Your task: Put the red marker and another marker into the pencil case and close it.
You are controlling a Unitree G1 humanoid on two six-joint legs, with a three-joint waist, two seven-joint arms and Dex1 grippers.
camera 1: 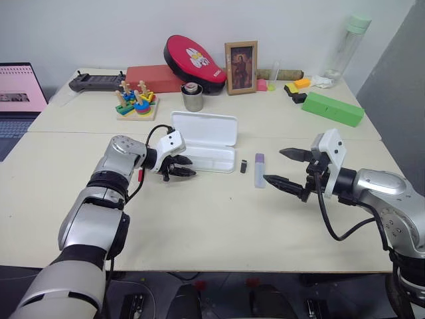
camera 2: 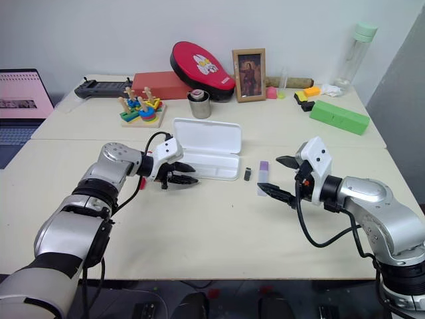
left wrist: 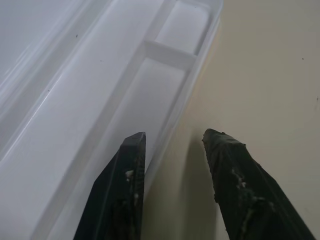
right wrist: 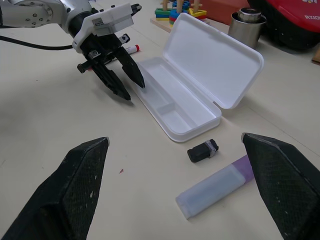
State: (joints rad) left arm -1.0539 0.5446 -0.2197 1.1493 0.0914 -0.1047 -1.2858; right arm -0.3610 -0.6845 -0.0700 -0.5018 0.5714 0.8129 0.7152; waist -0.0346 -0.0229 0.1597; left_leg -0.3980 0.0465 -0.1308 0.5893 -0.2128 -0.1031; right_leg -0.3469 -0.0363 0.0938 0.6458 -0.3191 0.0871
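The left gripper (right wrist: 124, 82) is seen at the near left end of the open pencil case (camera 1: 207, 158), its fingers parted by a narrow gap with nothing held between them (one fingertip (left wrist: 131, 165) lies over the tray's rim). The right gripper (camera 1: 284, 167) is spread wide and empty, just beside the purple-capped marker (right wrist: 216, 185) on the table (camera 1: 219, 226). The red marker (right wrist: 131, 48) is partly hidden behind the left gripper.
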